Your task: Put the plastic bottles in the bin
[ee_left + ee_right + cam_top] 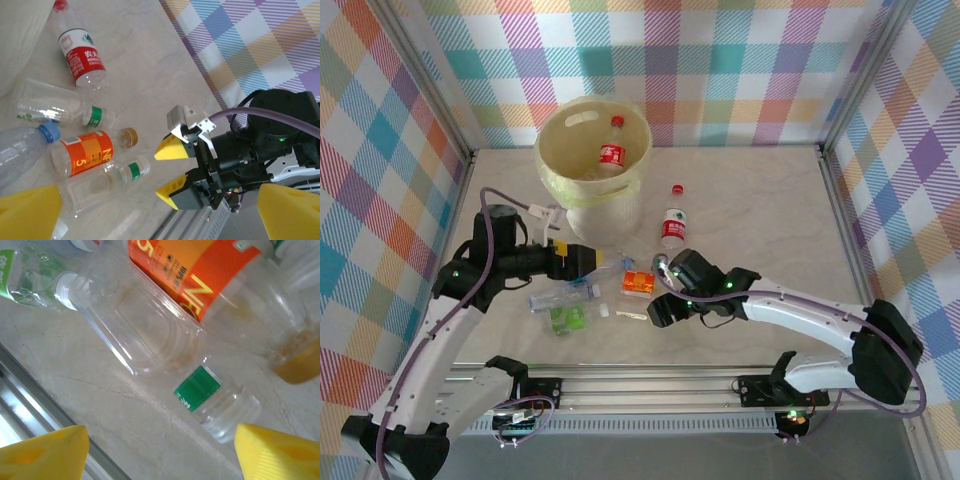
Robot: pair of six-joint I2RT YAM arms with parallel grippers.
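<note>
1. Left end effector (592,262): it sits close in front of the bin (546,150), above the cluster of bottles on the bench (770,200). In my left wrist view its yellow pads (27,210) stand at full spread. Nothing is gripped between them.

2. Right end effector (656,290): it is low over the bench and points at the cluster from the right. Its fingers stand apart at a moderate gap and are not clamped on anything. In my right wrist view the capped end of the clear bottle with the green neck band (197,390) lies between the yellow pads (42,452). It is close to the right-hand pad, and I cannot tell whether the two touch.

3. Bin: it stands upright just left of centre on the bench, near the back wall. One red-label bottle (611,150) is inside it, leaning against the far wall.

4. Bottles on the bench:
- The orange-label bottle (82,155) lies on its side, touching the clear bottle with the green neck band along its length.
- The blue-capped bottle (565,296) lies to the left of the orange one.
- The crushed green-label bottle (565,320) lies just nearer to my bases than the blue-capped one.
- A second clear bottle (60,107), with a green band and a white cap, lies between the orange-label bottle and the bin.
- A second red-label bottle (674,222) lies apart from the cluster, to the right of the bin.
</note>
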